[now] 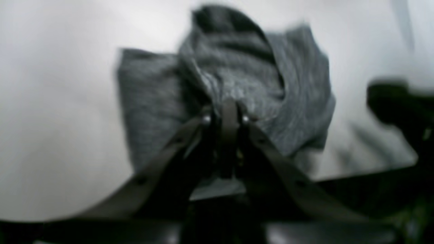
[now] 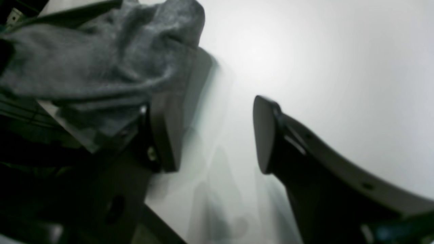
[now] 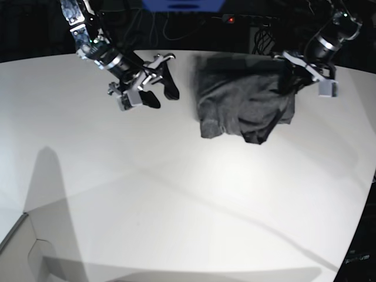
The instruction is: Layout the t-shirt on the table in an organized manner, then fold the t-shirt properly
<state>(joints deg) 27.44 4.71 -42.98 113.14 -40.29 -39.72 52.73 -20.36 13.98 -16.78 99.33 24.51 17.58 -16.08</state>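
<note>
Step in hand, as I judge it: the layout phase, first grab. The t-shirt (image 3: 244,106) lies in a wrinkled, roughly squared heap at the far side of the table (image 3: 176,200), close to the far curved edge, not yet spread. The left gripper (image 1: 226,119) is clenched on a bunched ridge of the t-shirt at the heap's edge toward that arm; in the left wrist view the jaws meet with cloth pinched between them. The right gripper (image 3: 157,88) hangs released, jaws wide apart, to the other side of the t-shirt and clear of it; nothing sits between its fingers (image 2: 264,135) in the right wrist view, though grey knit shows just beside one of them. Next move, by my reckoning: the right gripper needs its own hold on the opposite edge, so both arms can draw the cloth out flat toward the near side of the table. Risk: a single pinch may drag several layers at once. The table is matte white, bare around the t-shirt, with soft arm shadows. Beyond the t-shirt the room is dark, with cables and a small red light (image 3: 231,19).
</note>
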